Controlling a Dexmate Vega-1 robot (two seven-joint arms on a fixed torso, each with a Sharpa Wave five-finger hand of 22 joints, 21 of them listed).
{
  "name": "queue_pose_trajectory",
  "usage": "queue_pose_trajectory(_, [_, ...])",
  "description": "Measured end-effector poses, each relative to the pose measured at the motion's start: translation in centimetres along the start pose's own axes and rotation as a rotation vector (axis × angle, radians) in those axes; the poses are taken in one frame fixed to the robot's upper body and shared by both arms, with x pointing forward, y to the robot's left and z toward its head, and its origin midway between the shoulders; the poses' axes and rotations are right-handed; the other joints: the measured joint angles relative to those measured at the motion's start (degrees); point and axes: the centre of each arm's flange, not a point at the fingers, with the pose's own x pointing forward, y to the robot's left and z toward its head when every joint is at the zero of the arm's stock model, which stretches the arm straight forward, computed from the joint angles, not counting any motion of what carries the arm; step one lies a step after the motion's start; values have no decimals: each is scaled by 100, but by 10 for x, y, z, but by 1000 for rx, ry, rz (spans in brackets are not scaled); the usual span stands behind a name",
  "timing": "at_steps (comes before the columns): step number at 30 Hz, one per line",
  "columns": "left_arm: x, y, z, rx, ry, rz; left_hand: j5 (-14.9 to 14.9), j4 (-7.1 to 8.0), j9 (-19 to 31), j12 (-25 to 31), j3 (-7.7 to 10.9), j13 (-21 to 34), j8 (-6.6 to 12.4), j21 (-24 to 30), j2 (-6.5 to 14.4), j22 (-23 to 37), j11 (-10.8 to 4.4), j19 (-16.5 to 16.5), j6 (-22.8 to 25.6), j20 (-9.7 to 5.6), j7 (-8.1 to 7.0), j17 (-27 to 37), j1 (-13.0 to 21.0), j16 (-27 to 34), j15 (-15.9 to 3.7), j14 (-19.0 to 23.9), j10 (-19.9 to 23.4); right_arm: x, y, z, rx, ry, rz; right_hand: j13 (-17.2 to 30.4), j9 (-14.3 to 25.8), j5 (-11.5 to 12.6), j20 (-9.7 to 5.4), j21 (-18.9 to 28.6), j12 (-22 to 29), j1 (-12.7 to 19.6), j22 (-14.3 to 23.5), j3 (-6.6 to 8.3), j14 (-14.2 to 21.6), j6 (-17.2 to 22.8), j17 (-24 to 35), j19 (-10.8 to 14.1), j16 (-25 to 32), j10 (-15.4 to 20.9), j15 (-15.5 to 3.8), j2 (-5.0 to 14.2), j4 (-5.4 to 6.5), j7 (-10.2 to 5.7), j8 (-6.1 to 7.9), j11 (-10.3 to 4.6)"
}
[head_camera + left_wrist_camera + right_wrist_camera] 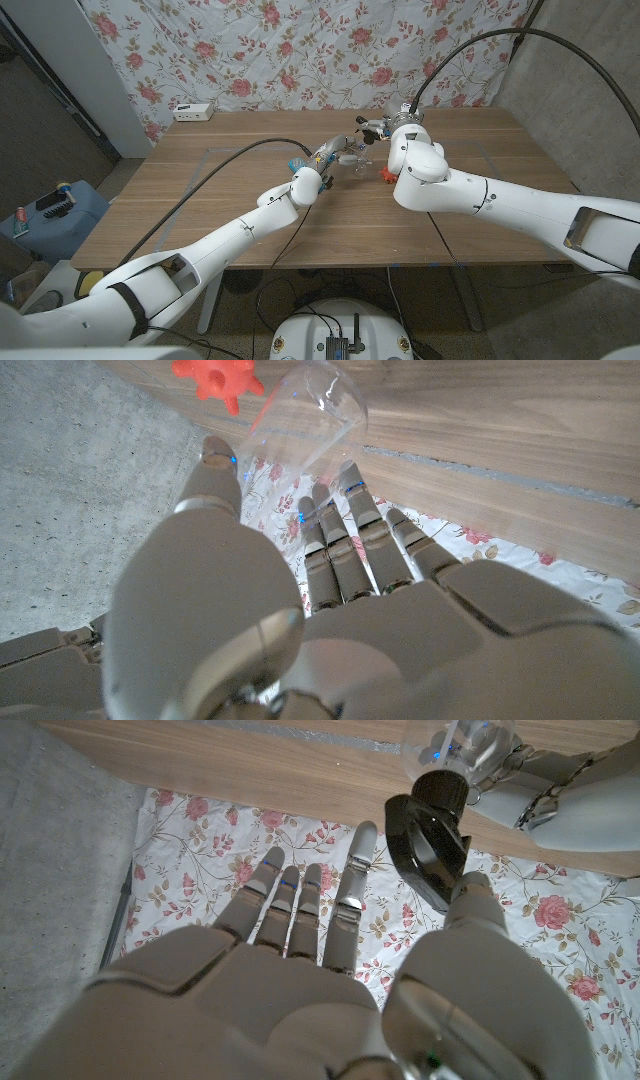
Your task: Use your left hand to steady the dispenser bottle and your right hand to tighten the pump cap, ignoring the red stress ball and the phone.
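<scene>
The clear dispenser bottle [345, 155] is at the middle of the table, tipped over toward my right hand. My left hand [322, 163] grips it, thumb on one side and fingers on the other, as the left wrist view shows on the bottle's body [305, 415]. Its black pump cap [430, 830] points at my right hand [300, 970]. That hand is open, and the cap sits in the gap between its thumb and its straight fingers. From the head view my right hand [402, 130] hovers just right of the bottle.
The red spiky stress ball [385, 175] lies on the wood just right of the bottle, under my right wrist, and shows past the bottle [215, 378] in the left wrist view. A white box [193, 112] sits at the table's back left corner.
</scene>
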Motion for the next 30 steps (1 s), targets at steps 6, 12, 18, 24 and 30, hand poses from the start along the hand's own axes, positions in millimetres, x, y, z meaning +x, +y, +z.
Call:
queue_pose_trajectory(6, [-1,-1,-1,-3,2,-2,11,0,0,-16,0,-2,-12,0,0,0,0,0,0,0,0,-3,0,0,0,0,0,1,0,1,-3,10,0,28,26,23,15,0,-27,0,0,39,83,143,3,47,0,62,-21,0,7,-23,125,0])
queue_pose_trajectory(12, [-2,-2,-1,-5,4,-4,11,-23,-3,-21,23,-3,11,0,0,0,-8,0,1,0,0,-2,0,-2,0,0,8,3,1,2,-8,18,5,27,75,22,-13,0,-27,0,0,70,94,295,3,76,0,84,-32,0,3,-11,217,22])
queue_pose_trajectory(18, [-2,-3,-1,-9,2,-5,11,-24,2,-24,23,-1,11,0,0,0,-9,0,1,0,0,0,0,-3,0,0,9,5,1,3,-12,26,7,27,129,22,-35,0,-27,0,0,76,144,428,29,97,0,146,-42,0,-3,-22,336,-18])
queue_pose_trajectory(24, [-1,-5,-1,-11,1,-9,10,-46,2,-35,45,2,11,0,0,0,-10,0,1,0,0,2,0,-7,0,0,10,7,2,3,-19,33,4,27,176,22,-24,0,-27,4,0,100,227,491,29,147,0,236,-82,4,-27,-43,426,-31])
queue_pose_trajectory(30, [1,-5,-1,-11,-3,-12,10,-46,2,-15,46,2,11,0,0,0,-11,0,1,0,0,2,0,-8,0,0,11,9,3,3,-24,42,-3,27,289,22,-55,0,-27,54,0,164,277,710,28,178,45,340,-133,53,-44,-73,626,-30])
